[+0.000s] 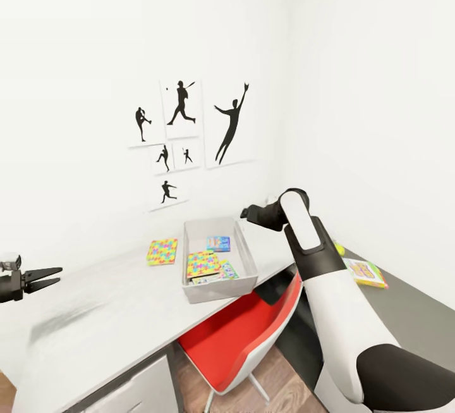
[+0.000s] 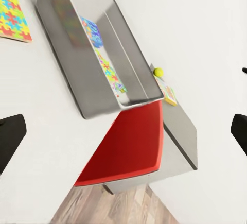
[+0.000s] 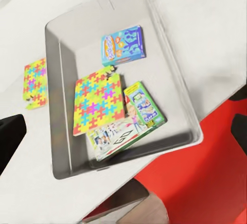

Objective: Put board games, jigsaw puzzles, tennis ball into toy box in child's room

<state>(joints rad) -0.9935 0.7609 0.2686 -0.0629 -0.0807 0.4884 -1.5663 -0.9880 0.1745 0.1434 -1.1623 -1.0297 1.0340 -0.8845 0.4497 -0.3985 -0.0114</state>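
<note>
- White walls with black sports pictures (image 1: 183,141) back a pale bench (image 1: 95,318); a red chair (image 1: 243,331) is tucked under it.
- Nearest, the left end effector (image 1: 50,276) hovers over the bench's near end, fingers spread, holding nothing.
- Midway, the grey box (image 3: 62,147) already holds one puzzle (image 3: 98,102) and two flat game boxes.
- The right end effector (image 3: 123,131) hangs above the box, fingers wide apart and empty.
- Left to do, I'd say: the second puzzle (image 1: 162,252) lying just beside the box, and the ball (image 2: 158,72) and a third game box on the dark grey table to the right.
- The puzzle is thin; sliding it to an edge before pinching should help.
</note>
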